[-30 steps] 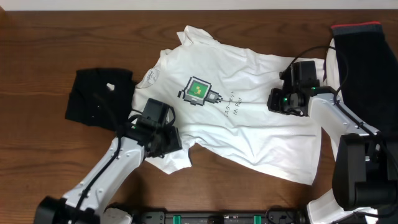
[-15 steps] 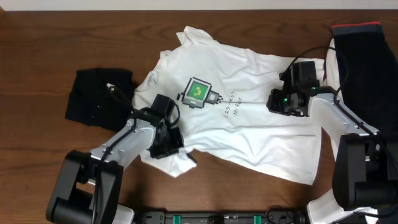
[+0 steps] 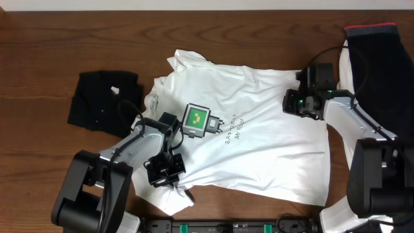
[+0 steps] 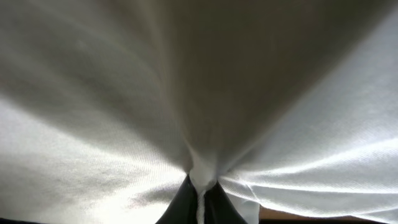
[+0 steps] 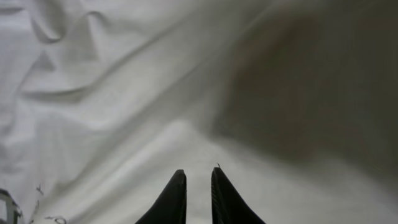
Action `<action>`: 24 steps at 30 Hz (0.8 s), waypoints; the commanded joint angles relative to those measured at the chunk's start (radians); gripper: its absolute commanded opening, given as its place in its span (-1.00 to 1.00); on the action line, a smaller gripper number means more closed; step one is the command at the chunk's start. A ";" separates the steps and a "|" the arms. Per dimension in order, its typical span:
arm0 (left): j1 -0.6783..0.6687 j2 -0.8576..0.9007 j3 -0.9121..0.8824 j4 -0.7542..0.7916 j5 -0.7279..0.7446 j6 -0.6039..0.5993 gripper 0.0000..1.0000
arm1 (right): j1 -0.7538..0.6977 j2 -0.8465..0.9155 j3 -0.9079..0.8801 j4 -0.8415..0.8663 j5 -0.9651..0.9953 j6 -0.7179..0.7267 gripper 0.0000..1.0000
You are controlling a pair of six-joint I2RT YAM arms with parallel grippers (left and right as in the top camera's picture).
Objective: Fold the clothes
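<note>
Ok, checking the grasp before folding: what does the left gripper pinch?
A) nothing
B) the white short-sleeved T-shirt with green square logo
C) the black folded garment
B: the left gripper is shut on a fold of the white short-sleeved T-shirt, seen in its wrist view.

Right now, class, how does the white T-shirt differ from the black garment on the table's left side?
The white T-shirt lies spread out with a green logo; the black garment sits bunched. The left gripper pinches the T-shirt; no gripper holds the black garment. Both lie on the wooden table.
</note>
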 commanded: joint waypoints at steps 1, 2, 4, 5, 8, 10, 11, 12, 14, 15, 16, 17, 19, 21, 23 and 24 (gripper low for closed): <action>-0.002 0.004 -0.006 0.016 -0.016 0.010 -0.88 | -0.005 0.061 0.016 0.013 0.050 0.015 -0.78; -0.002 0.004 -0.006 0.018 -0.016 0.010 -0.88 | -0.005 0.086 0.016 0.026 0.066 0.016 -0.80; -0.002 0.004 -0.006 0.018 -0.016 0.010 -0.88 | -0.008 0.126 0.017 0.044 0.108 0.042 -0.84; -0.002 0.004 -0.006 0.017 -0.016 0.010 -0.88 | -0.012 0.143 0.017 0.053 0.129 0.060 -0.86; -0.002 0.004 -0.006 0.017 -0.016 0.010 -0.88 | -0.037 0.179 0.017 0.106 0.190 0.090 -0.89; -0.002 0.004 -0.006 0.017 -0.016 0.010 -0.88 | -0.067 0.185 0.017 0.155 0.194 0.090 -0.89; -0.002 0.004 -0.006 0.017 -0.016 0.010 -0.88 | -0.090 0.184 0.020 0.183 0.193 0.090 -0.89; -0.002 0.004 -0.006 0.017 -0.016 0.010 -0.88 | -0.106 0.184 0.027 0.199 0.192 0.090 -0.90; -0.002 0.004 -0.006 0.017 -0.021 0.010 -0.88 | -0.140 0.185 0.044 0.226 0.164 0.089 -0.90; -0.002 0.004 -0.006 0.017 -0.026 0.010 -0.88 | -0.155 0.185 0.054 0.235 0.139 0.085 -0.92; -0.002 0.004 -0.006 0.017 -0.029 0.010 -0.88 | -0.167 0.185 0.063 0.241 0.118 0.085 -0.93; -0.002 0.004 -0.006 0.018 -0.031 0.010 -0.88 | -0.178 0.185 0.074 0.243 0.098 0.084 -0.94; -0.002 0.004 -0.006 0.023 -0.031 0.010 -0.88 | -0.190 0.185 0.094 0.243 0.062 0.055 -0.96; -0.002 0.003 -0.006 0.032 -0.031 0.010 -0.87 | -0.197 0.183 0.119 0.236 -0.002 -0.002 -0.91; -0.002 -0.002 -0.003 0.041 -0.031 0.024 -0.88 | -0.200 0.168 0.155 0.200 -0.080 -0.065 -0.60; -0.002 -0.007 0.000 0.042 -0.031 0.025 -0.87 | -0.200 0.158 0.169 0.181 -0.093 -0.074 -0.53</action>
